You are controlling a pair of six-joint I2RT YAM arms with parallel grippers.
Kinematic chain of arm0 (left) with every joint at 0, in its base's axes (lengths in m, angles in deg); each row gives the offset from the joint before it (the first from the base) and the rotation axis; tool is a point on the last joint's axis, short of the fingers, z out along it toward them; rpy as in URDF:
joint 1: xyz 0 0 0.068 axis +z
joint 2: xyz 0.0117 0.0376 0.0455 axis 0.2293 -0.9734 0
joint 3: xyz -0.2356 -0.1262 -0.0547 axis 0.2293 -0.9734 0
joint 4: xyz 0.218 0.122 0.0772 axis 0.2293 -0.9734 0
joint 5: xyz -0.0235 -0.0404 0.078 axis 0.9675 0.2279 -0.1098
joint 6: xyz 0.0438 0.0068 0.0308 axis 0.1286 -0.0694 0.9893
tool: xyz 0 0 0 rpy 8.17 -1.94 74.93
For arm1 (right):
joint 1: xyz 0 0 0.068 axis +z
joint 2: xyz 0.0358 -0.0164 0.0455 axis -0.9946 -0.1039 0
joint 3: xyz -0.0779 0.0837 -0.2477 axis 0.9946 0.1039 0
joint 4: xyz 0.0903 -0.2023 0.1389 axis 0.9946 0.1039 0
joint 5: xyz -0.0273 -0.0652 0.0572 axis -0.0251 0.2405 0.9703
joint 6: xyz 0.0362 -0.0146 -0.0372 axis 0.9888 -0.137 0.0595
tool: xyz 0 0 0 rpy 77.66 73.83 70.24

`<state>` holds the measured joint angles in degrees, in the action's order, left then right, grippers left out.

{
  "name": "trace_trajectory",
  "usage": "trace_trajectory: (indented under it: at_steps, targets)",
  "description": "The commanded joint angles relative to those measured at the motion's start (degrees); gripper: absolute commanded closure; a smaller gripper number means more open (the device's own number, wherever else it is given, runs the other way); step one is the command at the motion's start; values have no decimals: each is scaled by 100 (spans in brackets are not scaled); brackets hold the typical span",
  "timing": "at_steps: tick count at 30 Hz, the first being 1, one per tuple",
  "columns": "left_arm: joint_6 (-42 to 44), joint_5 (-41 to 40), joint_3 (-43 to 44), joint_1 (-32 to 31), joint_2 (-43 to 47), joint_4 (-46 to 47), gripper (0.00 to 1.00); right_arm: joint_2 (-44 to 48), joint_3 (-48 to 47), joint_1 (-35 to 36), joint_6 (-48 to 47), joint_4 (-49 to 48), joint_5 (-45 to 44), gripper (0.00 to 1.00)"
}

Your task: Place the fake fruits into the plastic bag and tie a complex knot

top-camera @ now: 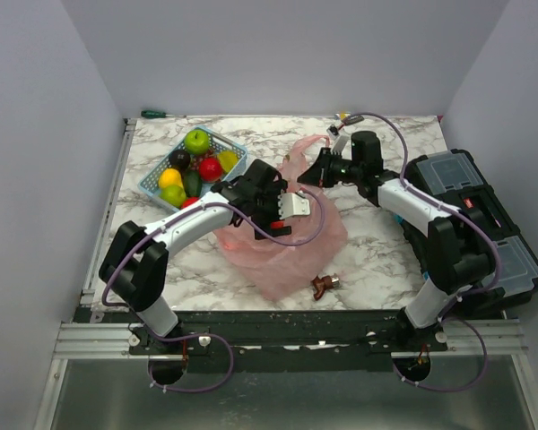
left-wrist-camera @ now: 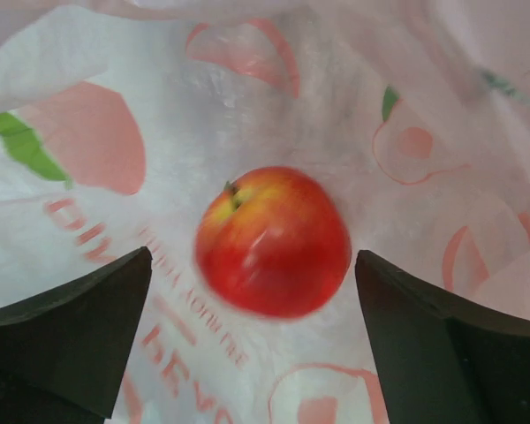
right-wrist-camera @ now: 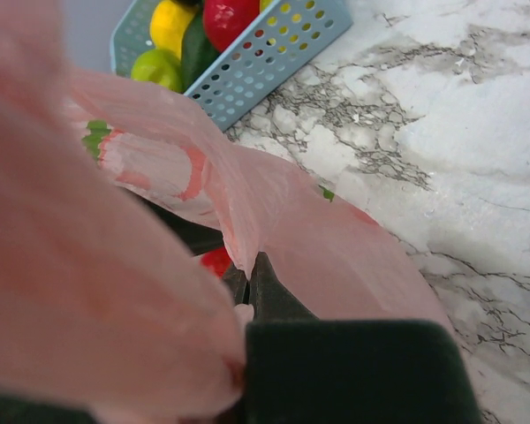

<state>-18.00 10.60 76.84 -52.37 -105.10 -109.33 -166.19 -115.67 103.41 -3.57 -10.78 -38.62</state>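
Left gripper [left-wrist-camera: 252,261] inside the plastic bag [left-wrist-camera: 159,115], jaws apart around a red apple [left-wrist-camera: 272,240].
The apple sits just beyond its fingertips, seemingly lying free, though blurred. The right gripper [right-wrist-camera: 247,274] is clamped on the bag's rim. Beyond, more fake fruits [top-camera: 197,141] fill the basket [top-camera: 231,143]. If film snags the fingers on exit, the bag could drag.

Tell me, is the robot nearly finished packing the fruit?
Not nearly. One red apple lies inside the bag, between the left gripper's open fingers. The right gripper pinches the bag's edge. Many fruits sit in the basket, and no knot is tied yet.
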Motion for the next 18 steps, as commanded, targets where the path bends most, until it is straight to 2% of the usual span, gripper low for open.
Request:
trace_trajectory:
  at_steps: [1, 10, 14, 16, 18]
  targets:
    - [-106, -96, 168, -23, -66, 108, 1, -116, 105, -30, -272, -252, -108, 99]
    - [-1371, 594, 902, 368, 1041, -172, 1, -100, 192, -35, -565, -74, -124, 99]
    - [-2114, 748, 982, 1146, 1524, 237, 1, -136, 169, -33, -532, -68, -117, 99]
    - [-2460, 814, 1209, 1715, 1447, 214, 1, -148, 142, -30, -479, -75, -118, 99]
    - [-2732, 472, 1614, 2224, 1117, 43, 1, -146, 106, -31, -433, -83, -116, 99]
